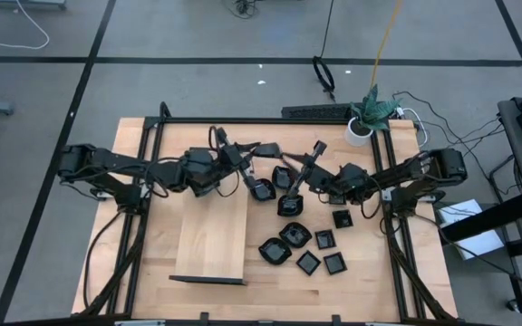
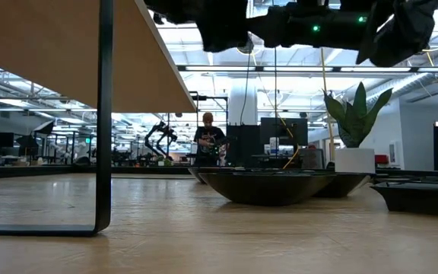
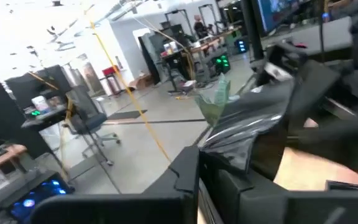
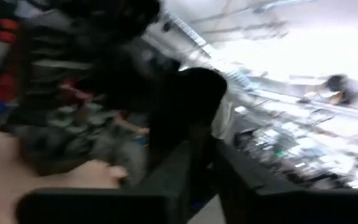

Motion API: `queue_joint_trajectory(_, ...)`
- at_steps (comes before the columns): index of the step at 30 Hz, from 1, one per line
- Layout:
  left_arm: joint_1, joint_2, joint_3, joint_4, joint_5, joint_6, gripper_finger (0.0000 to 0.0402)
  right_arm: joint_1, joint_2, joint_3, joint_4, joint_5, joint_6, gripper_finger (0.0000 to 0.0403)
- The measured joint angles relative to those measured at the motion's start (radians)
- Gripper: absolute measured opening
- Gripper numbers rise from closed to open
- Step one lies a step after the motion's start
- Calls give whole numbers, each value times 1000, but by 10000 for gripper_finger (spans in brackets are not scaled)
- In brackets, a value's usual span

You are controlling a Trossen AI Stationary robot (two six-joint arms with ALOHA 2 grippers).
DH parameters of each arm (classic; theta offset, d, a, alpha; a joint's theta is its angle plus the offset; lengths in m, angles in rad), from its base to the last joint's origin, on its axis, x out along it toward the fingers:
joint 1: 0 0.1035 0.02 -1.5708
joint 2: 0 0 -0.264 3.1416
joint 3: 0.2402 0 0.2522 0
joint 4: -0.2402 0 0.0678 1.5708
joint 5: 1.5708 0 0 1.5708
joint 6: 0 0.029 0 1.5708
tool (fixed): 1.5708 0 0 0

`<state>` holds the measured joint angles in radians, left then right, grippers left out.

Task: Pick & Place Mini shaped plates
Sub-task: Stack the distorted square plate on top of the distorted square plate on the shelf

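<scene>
We find the mini shaped plates point(image 1: 299, 246) clustered right of the wooden board point(image 1: 211, 237). Left gripper point(image 1: 259, 188) and right gripper point(image 1: 290, 201) hover above the farthest dishes; whether either holds one, we cannot tell. We judge them glossy, rigid, slippery, chip-prone: pinch across the rim.
</scene>
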<state>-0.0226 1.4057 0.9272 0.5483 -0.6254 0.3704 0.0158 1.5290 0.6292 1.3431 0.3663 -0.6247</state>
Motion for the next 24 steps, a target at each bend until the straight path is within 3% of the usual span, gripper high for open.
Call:
queue_joint_trajectory(4,-27,-58,22,-76,-118,38,21,44,-60,0,-165,6,111,171)
queue_joint_trajectory(7,-52,-111,58,-184,-175,38,8,80,-124,0,-294,72,169,230)
queue_joint_trajectory(11,-79,-194,132,-467,-233,-75,17,113,-196,-1,-511,167,249,272)
queue_joint_trajectory(13,-83,-238,191,-719,-238,-208,20,121,-218,-1,-595,208,298,279)
queue_joint_trajectory(16,-67,-262,314,-1108,-128,-458,9,127,-240,-12,-651,241,346,277)
queue_joint_trajectory(19,-14,-263,433,-1445,132,-660,8,126,-252,-37,-640,239,358,267)
queue_joint_trajectory(21,24,-263,471,-1615,287,-719,16,126,-260,-49,-614,239,358,261)
queue_joint_trajectory(24,67,-260,475,-1747,364,-790,20,126,-264,-54,-602,239,358,253)
